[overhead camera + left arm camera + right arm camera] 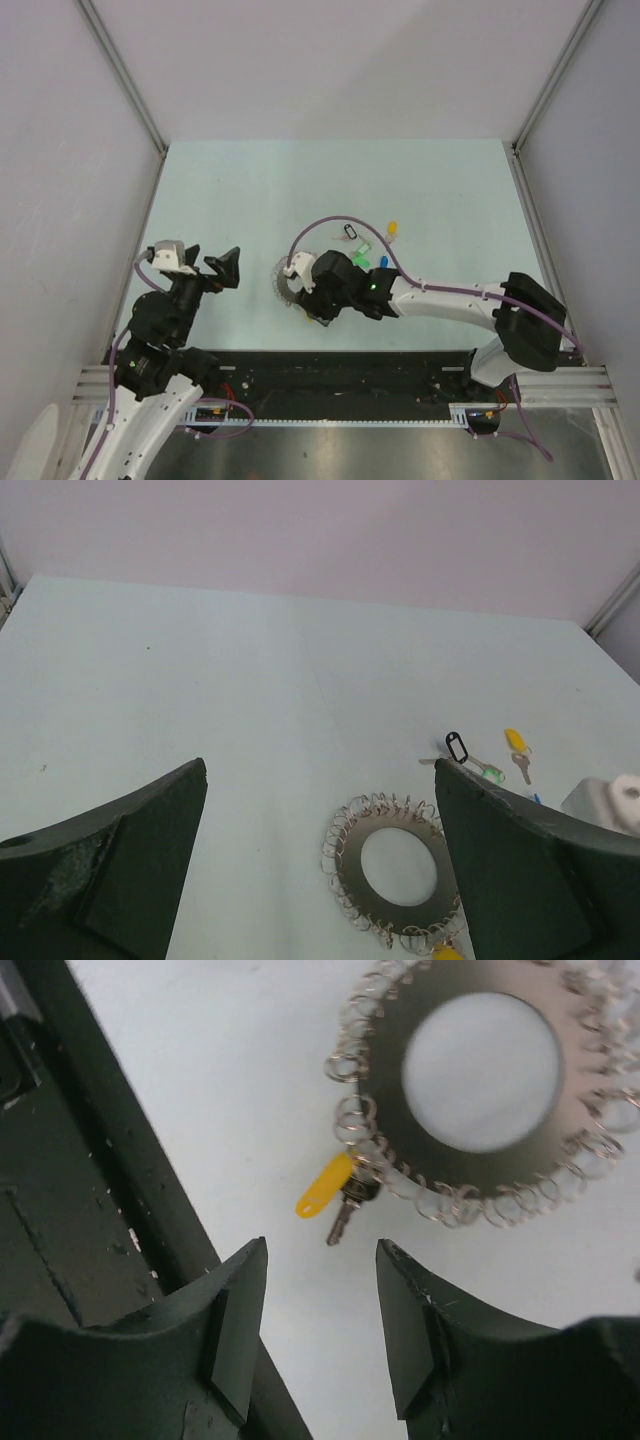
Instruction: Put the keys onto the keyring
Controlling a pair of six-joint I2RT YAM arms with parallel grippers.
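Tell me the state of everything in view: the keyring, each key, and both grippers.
keyring: flat on the table.
orange-yellow key: at the keyring's rim, seemingly hooked on.
black key, green key, yellow key, blue key: loose on the table, off the ring.
left gripper: open, empty.
right gripper: open, empty.

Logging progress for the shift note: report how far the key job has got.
Done: one orange-yellow key appears hooked onto a rim loop of the keyring. In hand: nothing; the right gripper hangs open and empty beside that key, the left gripper open, off to the side. Left: the black key, green key, yellow key and blue key lie loose on the table beyond the ring.
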